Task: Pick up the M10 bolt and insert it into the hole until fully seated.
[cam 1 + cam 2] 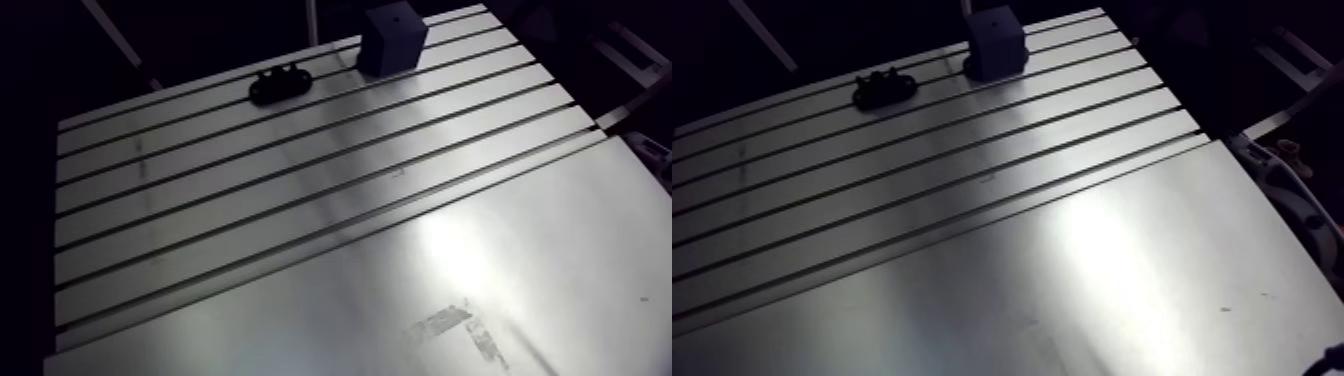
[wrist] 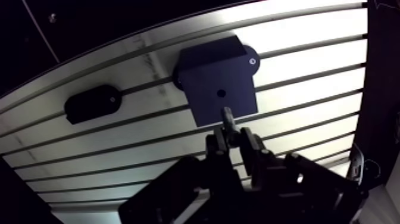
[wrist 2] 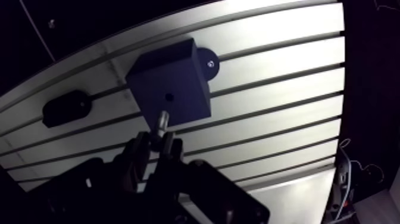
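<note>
Wrist view: the M10 bolt [image 2: 227, 117] is pinched between the two fingers [image 2: 247, 145] of the tool [image 2: 231, 136], with its shank projecting ahead of the fingertips toward the dark block [image 2: 209, 68]. The hole [image 2: 221, 93] opens in the block's upper face, just ahead of the bolt's tip. You cannot tell whether the tip touches the face, and the bolt does not appear to have entered. The block stands on the slotted surface [image 2: 309, 53], with a screw [image 2: 252, 61] showing in a rounded lobe of its base. A black oblong holder [image 2: 91, 103] lies beside the block, well apart from it.

Arm view: the block [image 1: 393, 38] and the holder [image 1: 280, 83] sit near the far edge of the surface. The tool is out of frame.

Hazards, as judged:
- **Missed hole:** the tip looks offset from the hole toward the tool. If you descend without correcting this, the tip probably lands on the bare face, and the bolt may skid or tilt in the grip.
- **Weak hold:** the fingers hold only a short part of the bolt, with much of the shank free. A side load at the tip can rotate it between the pads.
- **Jamming:** if the shank enters out of line with the hole's axis, expect it to jam partway. That would leave the bolt proud rather than fully seated.
- **Early release:** if you spread the fingers before seating, the bolt may lean or topple out.
</note>
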